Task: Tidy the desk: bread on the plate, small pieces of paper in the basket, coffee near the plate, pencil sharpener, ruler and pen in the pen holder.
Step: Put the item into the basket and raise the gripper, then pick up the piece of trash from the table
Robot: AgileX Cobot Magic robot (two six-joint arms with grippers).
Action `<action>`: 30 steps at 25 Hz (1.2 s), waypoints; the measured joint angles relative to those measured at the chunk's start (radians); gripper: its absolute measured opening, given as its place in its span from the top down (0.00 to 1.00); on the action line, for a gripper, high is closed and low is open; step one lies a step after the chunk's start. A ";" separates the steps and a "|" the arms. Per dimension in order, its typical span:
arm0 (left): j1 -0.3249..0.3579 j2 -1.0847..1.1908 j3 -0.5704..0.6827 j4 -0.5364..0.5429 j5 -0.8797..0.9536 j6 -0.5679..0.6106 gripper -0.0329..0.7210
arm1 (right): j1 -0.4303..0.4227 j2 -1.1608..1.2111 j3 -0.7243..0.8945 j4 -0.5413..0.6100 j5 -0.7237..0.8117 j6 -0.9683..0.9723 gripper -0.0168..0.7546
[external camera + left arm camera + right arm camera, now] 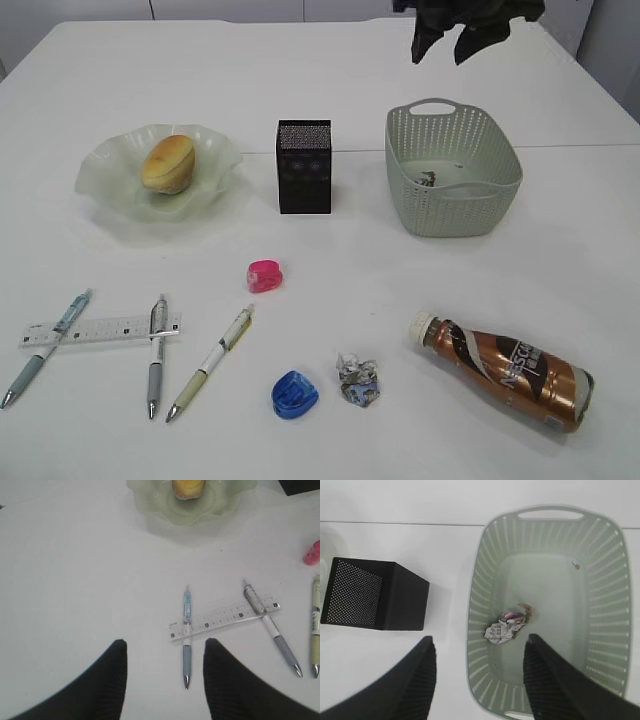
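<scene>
The bread point(168, 163) lies on the green plate point(100, 185). One paper wad point(506, 627) lies in the basket point(480, 580), and my right gripper point(479, 642) hangs open and empty above it. A second paper wad point(358, 380) lies on the desk by the blue sharpener point(294, 394). The pink sharpener point(265, 275) sits mid-desk. The coffee point(505, 370) lies on its side at front right. My left gripper point(165, 645) is open over a pen point(187, 635) that crosses the ruler point(225, 617). The black pen holder point(303, 166) stands between plate and basket.
Two more pens point(157, 352) point(212, 362) lie at front left, one of them crossing the ruler point(100, 330). In the exterior view the right gripper point(440, 55) shows at the top edge, above the basket point(452, 170).
</scene>
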 joint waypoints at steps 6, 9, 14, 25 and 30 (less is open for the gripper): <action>0.000 -0.002 0.000 0.000 0.025 0.000 0.48 | 0.000 -0.135 0.131 -0.002 0.000 -0.107 0.41; 0.000 -0.015 0.000 0.000 0.025 0.000 0.48 | 0.000 -0.233 0.273 -0.012 0.000 -0.115 0.41; 0.000 -0.059 0.000 0.000 0.027 0.000 0.48 | 0.000 -0.425 0.563 -0.027 -0.011 -0.117 0.41; 0.000 -0.149 0.000 -0.033 0.030 0.000 0.48 | 0.000 -0.856 1.271 -0.087 -0.317 -0.120 0.41; 0.000 -0.173 0.000 -0.036 0.030 0.000 0.48 | 0.000 -0.990 1.439 -0.089 -0.454 -0.120 0.41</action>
